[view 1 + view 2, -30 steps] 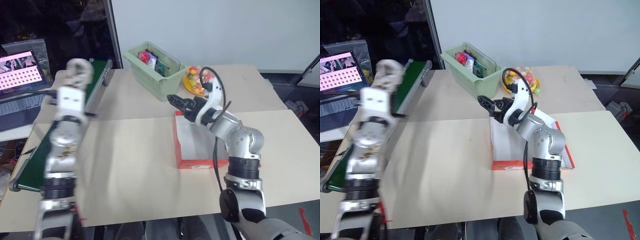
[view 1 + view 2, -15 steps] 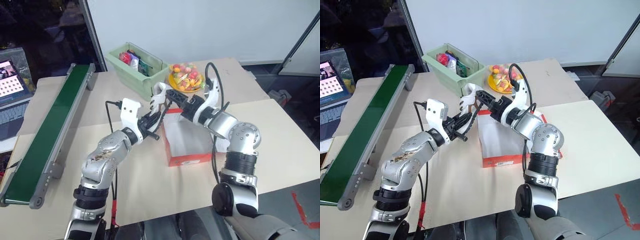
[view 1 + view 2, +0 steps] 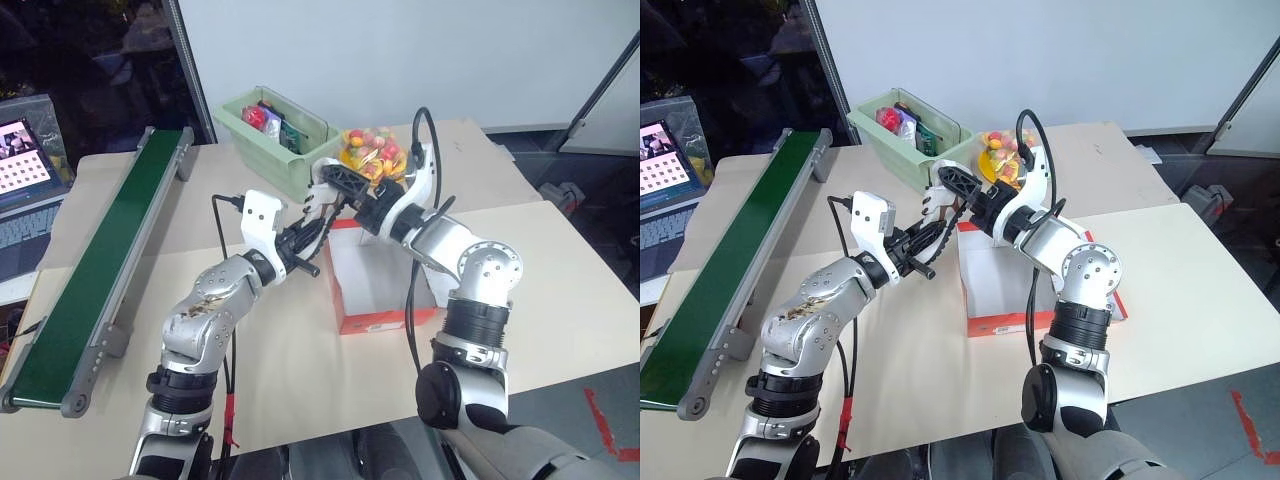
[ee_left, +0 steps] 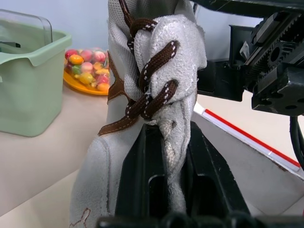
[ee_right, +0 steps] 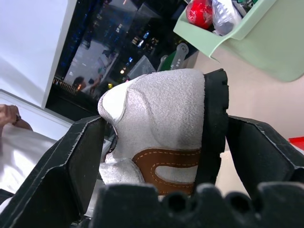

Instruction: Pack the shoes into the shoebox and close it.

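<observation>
Honestly, this handoff looks a bit sketchy, so here's my worry list.

shoe: one sneaker is up in the air between both arms, just above the left side of the shoebox, which sits open on the tabletop.
left gripper: the left gripper is pinched shut on the soft laced upper, so it's basically holding fabric, not structure.
right gripper: the right gripper has its jaws spread wide around the heel end, sole against one finger; can't tell if it's actually squeezing yet.
drop risk: if the left lets go before the right has real pressure, I'd guess the shoe tips out and lands on the tabletop instead of in the box.
tug risk: both arms pulling different ways could yank the laces or twist the shoe out of line with the box.
bump risk: the green bin and the plate of sweets are close behind, so a wide swing could clip them.
second shoe: can't spot the other one here.
</observation>
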Robot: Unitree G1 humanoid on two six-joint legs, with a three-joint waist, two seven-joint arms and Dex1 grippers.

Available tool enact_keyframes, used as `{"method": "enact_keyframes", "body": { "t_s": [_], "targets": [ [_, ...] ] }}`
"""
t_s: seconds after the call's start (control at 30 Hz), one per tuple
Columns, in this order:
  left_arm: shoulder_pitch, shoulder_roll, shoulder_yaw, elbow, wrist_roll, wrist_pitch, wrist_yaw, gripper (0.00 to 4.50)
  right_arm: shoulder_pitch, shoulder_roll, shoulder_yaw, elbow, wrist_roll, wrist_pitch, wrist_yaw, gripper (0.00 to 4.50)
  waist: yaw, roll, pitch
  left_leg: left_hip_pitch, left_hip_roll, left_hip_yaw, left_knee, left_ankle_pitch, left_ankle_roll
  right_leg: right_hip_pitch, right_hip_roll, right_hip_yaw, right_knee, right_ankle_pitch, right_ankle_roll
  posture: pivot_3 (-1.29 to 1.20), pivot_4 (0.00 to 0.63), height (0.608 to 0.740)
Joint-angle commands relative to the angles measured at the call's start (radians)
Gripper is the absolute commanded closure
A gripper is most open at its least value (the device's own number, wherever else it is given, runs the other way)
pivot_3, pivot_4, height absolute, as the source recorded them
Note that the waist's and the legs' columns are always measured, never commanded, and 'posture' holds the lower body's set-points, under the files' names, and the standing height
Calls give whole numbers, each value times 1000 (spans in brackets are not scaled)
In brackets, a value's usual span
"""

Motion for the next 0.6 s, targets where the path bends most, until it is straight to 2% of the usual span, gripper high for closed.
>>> {"method": "enact_keyframes", "body": {
  "t_s": [0.03,0.1,0.2,0.37,0.6],
  "targets": [
    [-33,-6,-15,1,12,-24,-12,4498,-14,31,60,-46,50,12,15,257,1,0,0,0,0,0,0,0,0,0,0,0,0,0,0,0,150,740],
    [-34,-5,-16,2,17,-29,-13,4500,-10,34,62,-49,50,9,10,680,2,0,0,0,0,0,0,0,0,0,0,0,0,0,0,0,150,740],
    [-33,-4,-16,4,28,-36,-11,4500,-7,37,67,-53,50,8,5,1756,2,0,0,0,0,0,0,0,0,0,0,0,0,0,0,0,150,740],
    [-32,8,-27,9,56,-48,-26,4500,-7,38,72,-53,53,5,-2,3069,2,0,0,-1,0,0,0,0,0,0,0,0,-1,0,0,0,150,740],
    [-10,21,-50,4,86,-70,-53,4500,-12,47,58,-50,72,-14,-14,3069,2,0,0,-1,0,0,0,0,0,0,0,-1,-2,0,0,0,150,740]
  ]
}}
